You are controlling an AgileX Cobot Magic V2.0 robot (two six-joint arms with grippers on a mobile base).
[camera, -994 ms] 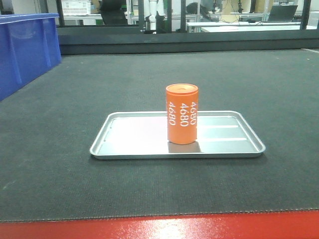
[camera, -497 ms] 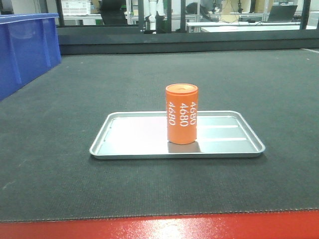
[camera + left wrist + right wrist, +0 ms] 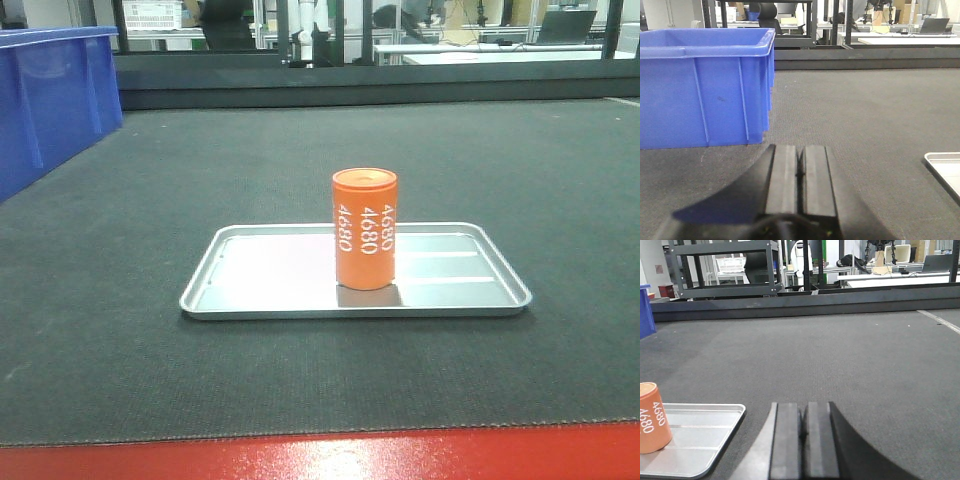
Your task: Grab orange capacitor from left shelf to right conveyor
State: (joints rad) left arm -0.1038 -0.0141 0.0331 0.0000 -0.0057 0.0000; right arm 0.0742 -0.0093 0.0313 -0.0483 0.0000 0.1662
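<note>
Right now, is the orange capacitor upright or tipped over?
Upright. The orange capacitor stands on its flat base in the silver tray, rimmed top up, sides vertical.

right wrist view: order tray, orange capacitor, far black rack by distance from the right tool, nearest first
1. tray: low left, its corner just left of the shut right tool.
2. orange capacitor: standing on the tray at the left edge.
3. black rack: upper left, far beyond the conveyor.

Conveyor belt [image 3: 120,330]: dark grey textured matting, red front edge. Directly on it: shallow silver tray [image 3: 250,300], centre; blue plastic bin [image 3: 50,100], far left.
</note>
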